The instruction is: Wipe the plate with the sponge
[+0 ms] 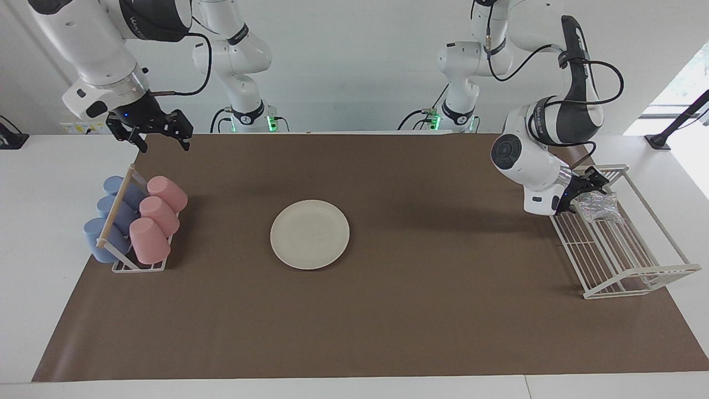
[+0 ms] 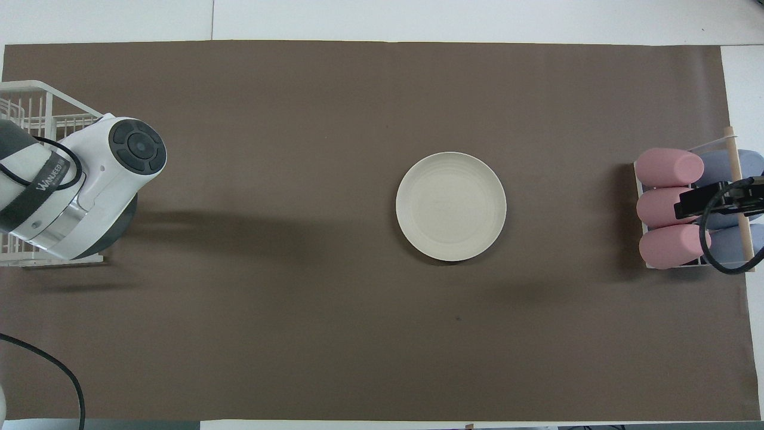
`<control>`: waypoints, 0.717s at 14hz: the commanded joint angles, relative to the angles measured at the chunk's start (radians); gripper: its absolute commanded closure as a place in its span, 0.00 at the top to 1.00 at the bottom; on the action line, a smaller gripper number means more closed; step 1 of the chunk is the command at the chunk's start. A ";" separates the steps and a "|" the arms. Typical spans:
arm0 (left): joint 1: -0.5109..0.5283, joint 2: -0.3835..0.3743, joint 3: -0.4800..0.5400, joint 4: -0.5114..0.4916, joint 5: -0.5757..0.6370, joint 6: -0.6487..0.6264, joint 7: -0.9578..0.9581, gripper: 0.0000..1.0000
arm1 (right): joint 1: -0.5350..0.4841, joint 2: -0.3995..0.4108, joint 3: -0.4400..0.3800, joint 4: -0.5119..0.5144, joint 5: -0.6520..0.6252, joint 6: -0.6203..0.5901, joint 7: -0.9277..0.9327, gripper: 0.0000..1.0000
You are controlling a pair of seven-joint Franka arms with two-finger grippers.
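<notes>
Plate: one, round, cream-white, lay flat and bare at the middle of the brown mat, well apart from both racks. Sponge: one, silvery and wrinkled, sat in the white wire rack at the left arm's end of the table, at the end of the rack nearer the robots; in the overhead view the arm covered it. Left gripper: reached down into that same end of the rack, tips right at the sponge; the jaws were spread, but whether they gripped it could not be told, since the wrist hid the fingers from above and they partly merged with the rack wires from across the table. Right gripper: waiting, raised over the cup rack at the right arm's end, jaws clearly spread apart with nothing between them; the overhead view caught only its dark body above the cups. Cup rack: white wire with a wooden bar, at the right arm's end, holding three pink cups on the side toward the plate and three blue cups on the outer side, all lying tilted. Mat covered most of the white table.
</notes>
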 commanded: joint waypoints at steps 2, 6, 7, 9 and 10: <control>-0.008 -0.026 0.009 0.055 -0.164 0.003 0.006 1.00 | -0.008 -0.014 0.009 -0.017 -0.012 0.010 0.015 1.00; -0.008 -0.027 0.009 0.164 -0.391 -0.084 0.012 1.00 | -0.011 -0.012 0.008 -0.015 -0.012 0.036 0.009 1.00; -0.008 -0.040 0.009 0.188 -0.452 -0.116 0.017 1.00 | -0.012 -0.012 0.009 -0.015 -0.012 0.048 0.008 1.00; -0.002 -0.093 0.009 0.198 -0.569 -0.156 0.084 1.00 | -0.012 -0.012 0.008 -0.015 -0.012 0.047 0.008 1.00; 0.004 -0.137 0.014 0.198 -0.654 -0.168 0.119 1.00 | -0.012 -0.012 0.008 -0.015 -0.012 0.047 0.008 1.00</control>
